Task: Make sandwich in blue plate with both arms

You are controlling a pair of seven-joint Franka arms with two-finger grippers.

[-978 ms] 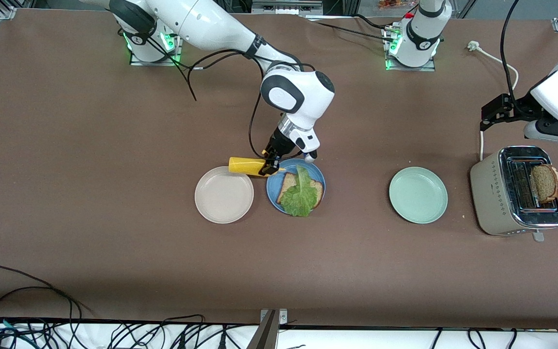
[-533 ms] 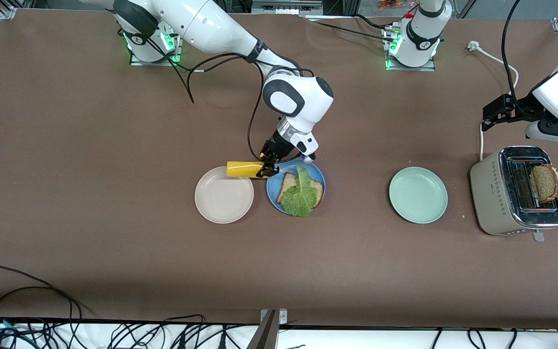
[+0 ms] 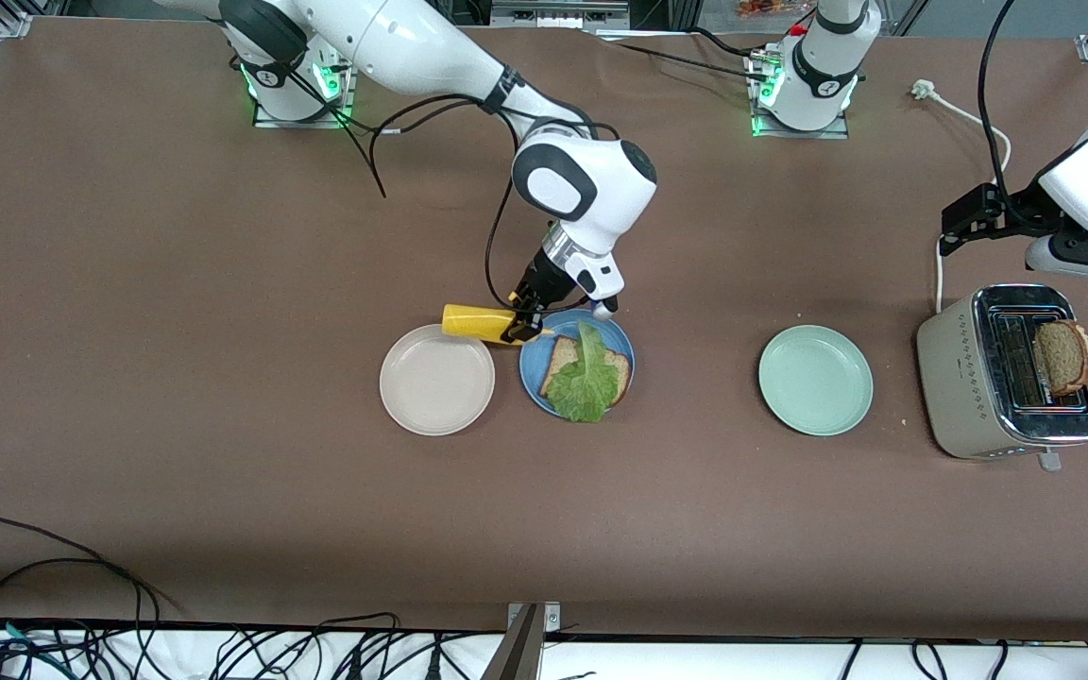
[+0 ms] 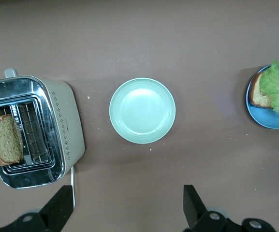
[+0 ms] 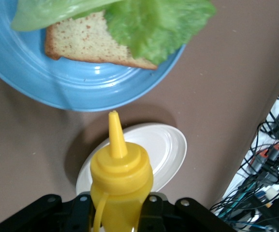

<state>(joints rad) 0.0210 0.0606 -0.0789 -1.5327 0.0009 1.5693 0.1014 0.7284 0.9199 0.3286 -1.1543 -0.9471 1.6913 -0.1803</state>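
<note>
Brown table (image 3: 223, 283) carrying, from biggest to smallest: a beige and chrome two-slot toaster (image 3: 1007, 373) at the left arm's end, with a brown bread slice (image 3: 1063, 356) standing in one slot; beside it a pale mint-green round plate (image 3: 815, 380); a beige round plate (image 3: 436, 379); close beside it, the round blue plate (image 3: 577, 364) holding one brown bread slice (image 5: 88, 43) under a ruffled green lettuce leaf (image 3: 586, 376). Right tool (image 3: 523, 321) grips a tilted yellow squeeze bottle (image 3: 478, 323), nozzle over the blue plate's rim. Left tool (image 4: 124, 208) hangs fully spread and empty above the table near the toaster.

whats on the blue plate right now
On the blue plate lies one bread slice with a lettuce leaf draped over it. The leaf covers much of the slice, so anything under it is hidden. No top slice yet.
</note>
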